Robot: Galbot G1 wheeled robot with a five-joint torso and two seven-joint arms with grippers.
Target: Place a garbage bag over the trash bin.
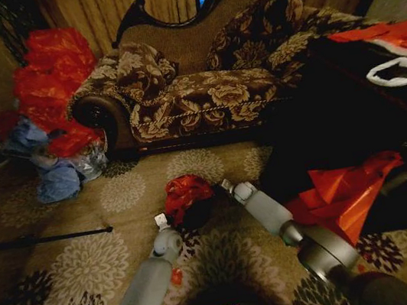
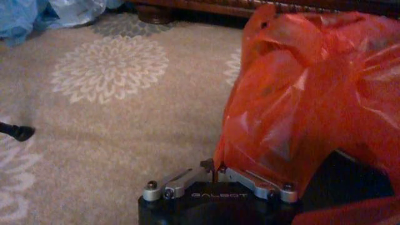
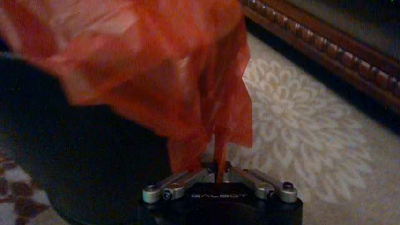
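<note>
The garbage bag [image 1: 186,192] is glossy, crinkly red plastic bunched on top of the small black trash bin [image 1: 200,215], which stands on the patterned carpet in front of the sofa. My left gripper [image 1: 162,222] is at the bin's left side and my right gripper [image 1: 228,187] at its right. The left wrist view has my left gripper [image 2: 212,169] shut on an edge of the bag [image 2: 300,93], with the bin's dark wall [image 2: 353,183] beside it. The right wrist view has my right gripper [image 3: 216,169] shut on a strip of the bag [image 3: 144,56], above the bin [image 3: 81,154].
A floral sofa [image 1: 201,91] stands just behind the bin. A tall pile of red and blue bags [image 1: 53,106] sits at the left. A flat red plastic heap [image 1: 341,192] lies against a dark table [image 1: 367,111] at the right. A black rod [image 1: 39,240] lies on the carpet at the left.
</note>
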